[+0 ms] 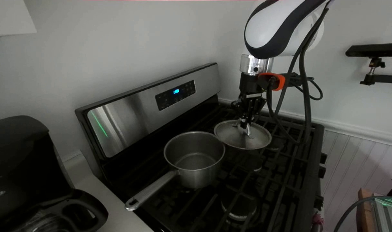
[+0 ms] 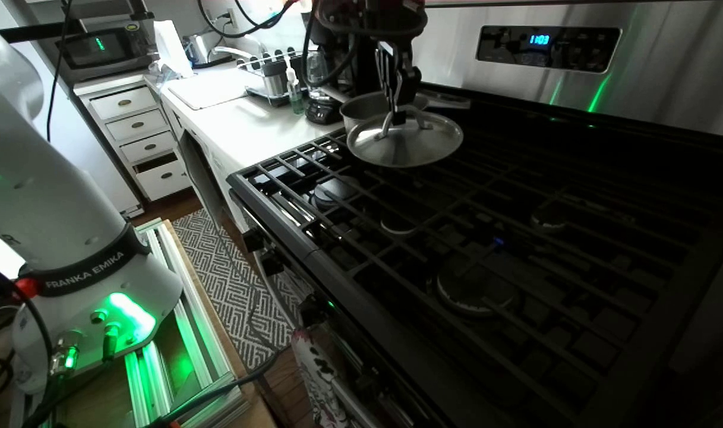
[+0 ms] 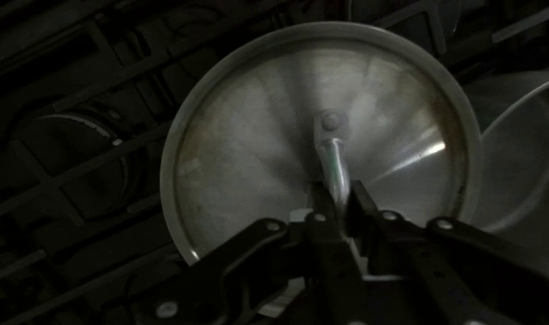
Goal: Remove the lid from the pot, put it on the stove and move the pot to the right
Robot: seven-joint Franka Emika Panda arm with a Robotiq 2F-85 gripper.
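One gripper (image 3: 339,192) is on the one arm (image 1: 273,32); its two fingers (image 3: 362,203) are pinched narrow on the one loop (image 3: 335,167) of the one lid (image 3: 247,149), a finger on each side; the loop has two feet, of which the wrist view shows one, with a single rivet (image 3: 331,122); the lid is off the pot (image 1: 199,175) and just beside it, over the grates (image 3: 87,164) of the stove (image 1: 128,119); I cannot tell whether it rests on them or hangs clear, nor whether its rim touches the pot's, since the two overlap in both exterior views.

There is one pot, upright and uncovered on the grates, at the end of the stove by the counter (image 1: 86,177); its one long handle (image 1: 154,188) points toward the counter in an exterior view, and its bare bottom shows inside; the wrist view takes in only a part of it, at the right edge.

The stove has one clock (image 2: 539,40) in blue digits; at least four burners (image 2: 335,190) can be made out, three knobs (image 1: 321,172) show along the front in an exterior view, and one towel (image 2: 319,380) hangs there; one coffee maker (image 1: 18,167) stands by the counter; farther off are four drawers (image 2: 120,129) in a stack, one microwave (image 2: 103,53) and one patterned rug (image 2: 236,279).
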